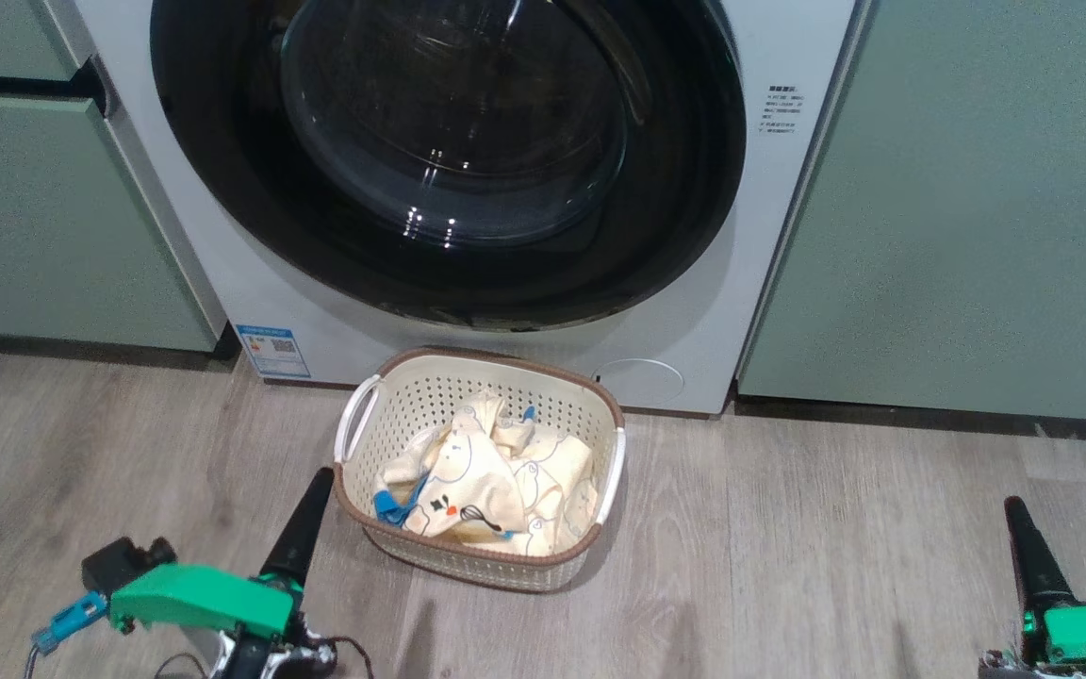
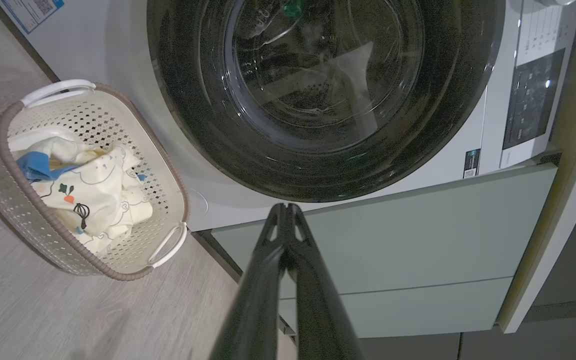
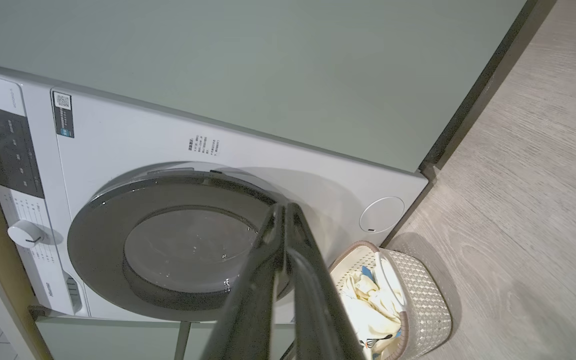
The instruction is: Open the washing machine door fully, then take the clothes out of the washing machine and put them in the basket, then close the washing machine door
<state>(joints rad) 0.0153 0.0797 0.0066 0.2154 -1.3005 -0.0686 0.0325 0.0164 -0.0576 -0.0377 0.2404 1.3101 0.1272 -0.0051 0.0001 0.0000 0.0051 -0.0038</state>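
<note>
- Left gripper (image 1: 320, 483) – its two dark fingers (image 2: 273, 260) pressed together on nothing, the tip held up well above the floor (image 1: 835, 528), away from the basket.
- Right gripper (image 1: 1017, 514) – fingers (image 3: 268, 260) likewise clenched and empty, well apart from the basket, out over bare boards on the right.
- The basket (image 1: 482, 356) stands on the floor directly in front of the washing machine (image 1: 788, 236); the clothes (image 1: 477, 481), a cream bundle with blue trim, lie heaped inside it.
- The washing machine door (image 1: 449, 141) sits against the white front, its black rim ringing the drum mouth. It looks closed, though whether the latch has caught cannot be told.
- By all appearances the unloading is done and only the closing step remains to be confirmed.
- To finish well: if the door has any give, press with the closed fingertips on the black rim at the side away from the hinge, not on the bulging glass, squarely and slowly until it seats.
- Approach from above the basket so no handle is nudged.
</note>
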